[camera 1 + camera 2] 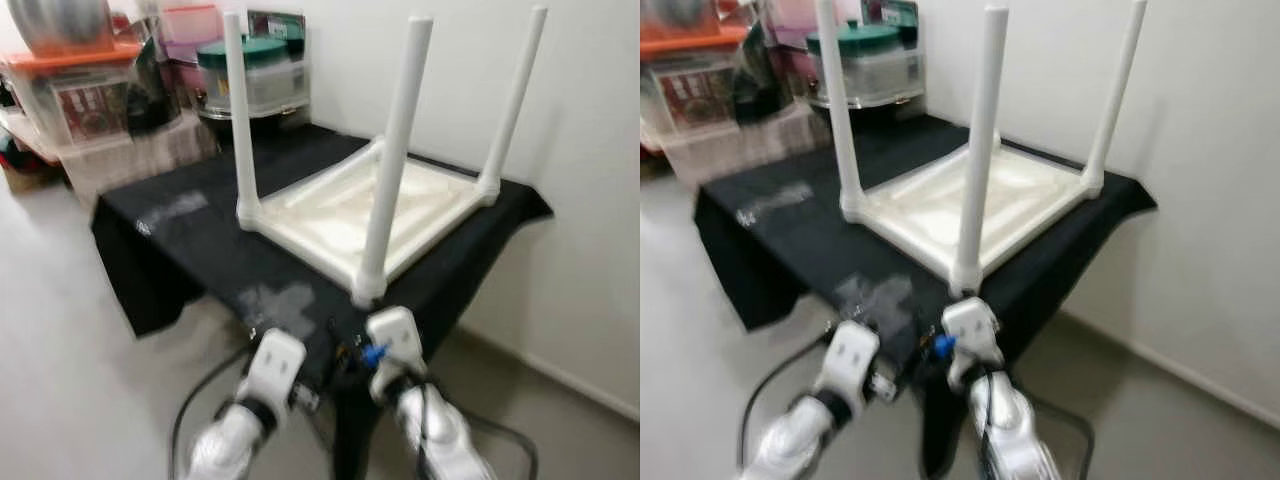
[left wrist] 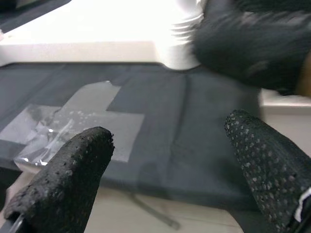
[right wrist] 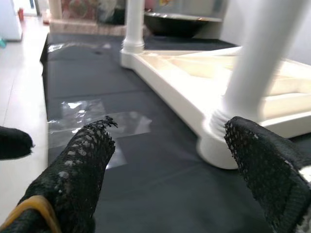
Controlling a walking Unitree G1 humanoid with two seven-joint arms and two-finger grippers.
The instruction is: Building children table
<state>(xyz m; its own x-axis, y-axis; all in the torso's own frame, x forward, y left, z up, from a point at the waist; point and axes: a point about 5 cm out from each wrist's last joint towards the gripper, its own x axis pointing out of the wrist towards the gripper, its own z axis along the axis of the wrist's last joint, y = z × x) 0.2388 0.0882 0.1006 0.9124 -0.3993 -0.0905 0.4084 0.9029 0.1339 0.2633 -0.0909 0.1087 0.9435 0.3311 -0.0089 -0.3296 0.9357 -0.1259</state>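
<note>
A white children's table (image 1: 340,215) lies upside down on a black-draped table (image 1: 190,240). Three white legs stand up from it: one at the left corner (image 1: 240,120), one at the near corner (image 1: 395,150) and one at the right corner (image 1: 512,100). Both arms reach toward the draped table's near edge. My left gripper (image 2: 170,141) is open over the black cloth, close to a clear plastic patch (image 2: 73,121). My right gripper (image 3: 167,136) is open too, just short of the near leg's base (image 3: 218,145). Neither holds anything.
Stacked plastic storage bins (image 1: 90,100) and a green-lidded container (image 1: 250,70) crowd the back left. A white wall (image 1: 580,250) runs close along the right. Black cables (image 1: 200,400) hang by my arms above the pale floor (image 1: 70,380).
</note>
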